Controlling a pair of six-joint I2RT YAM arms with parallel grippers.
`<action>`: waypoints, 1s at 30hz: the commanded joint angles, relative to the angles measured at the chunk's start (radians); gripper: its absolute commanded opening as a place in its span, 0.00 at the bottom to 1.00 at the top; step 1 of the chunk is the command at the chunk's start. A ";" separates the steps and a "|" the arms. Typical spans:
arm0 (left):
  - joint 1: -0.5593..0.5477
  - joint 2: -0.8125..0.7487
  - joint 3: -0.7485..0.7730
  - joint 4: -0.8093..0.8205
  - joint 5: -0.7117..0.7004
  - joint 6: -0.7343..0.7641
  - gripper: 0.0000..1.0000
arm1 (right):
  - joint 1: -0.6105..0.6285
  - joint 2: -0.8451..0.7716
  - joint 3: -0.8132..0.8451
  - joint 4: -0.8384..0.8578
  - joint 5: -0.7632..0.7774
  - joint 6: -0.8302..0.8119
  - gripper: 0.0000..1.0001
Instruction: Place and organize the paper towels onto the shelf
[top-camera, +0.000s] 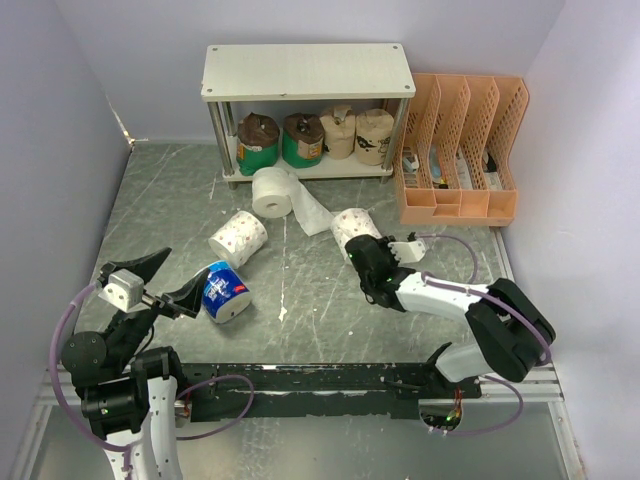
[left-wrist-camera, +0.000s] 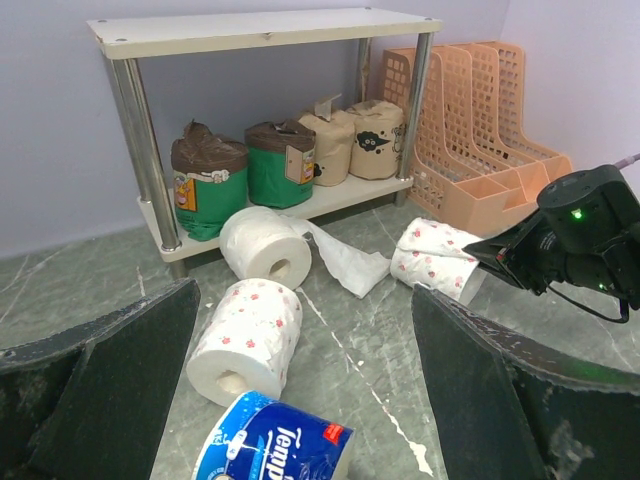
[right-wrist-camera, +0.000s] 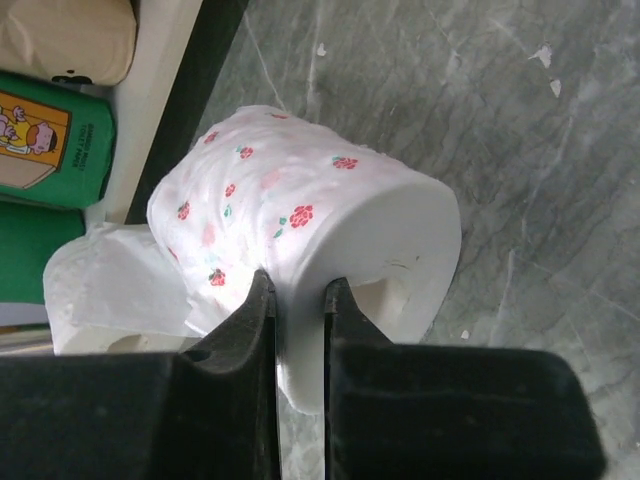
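Observation:
The shelf (top-camera: 308, 72) stands at the back; its lower tier holds two green-wrapped rolls (top-camera: 258, 143) and two tan rolls (top-camera: 374, 135). A plain white roll (top-camera: 271, 191) with a loose sheet lies in front of it. A flowered roll (top-camera: 238, 238) and a blue-white wrapped roll (top-camera: 226, 291) lie at the left. My right gripper (right-wrist-camera: 298, 292) is shut on the wall of another flowered roll (right-wrist-camera: 300, 225), seen in the top view (top-camera: 353, 226) mid-table. My left gripper (top-camera: 168, 280) is open and empty, just left of the blue roll (left-wrist-camera: 275, 440).
An orange perforated file organizer (top-camera: 460, 150) stands right of the shelf, against the back wall. Purple walls close in the left, back and right sides. The shelf's top board (left-wrist-camera: 250, 30) is bare.

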 joint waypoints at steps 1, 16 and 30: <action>0.009 -0.011 0.014 0.014 0.000 -0.002 0.99 | -0.015 0.004 -0.021 0.022 -0.001 -0.088 0.00; 0.017 -0.010 0.012 0.019 0.002 -0.003 0.99 | -0.024 0.057 0.346 0.085 -0.116 -1.055 0.00; 0.017 -0.011 0.012 0.019 0.000 -0.005 0.99 | -0.001 0.143 0.817 -0.160 -0.024 -1.653 0.00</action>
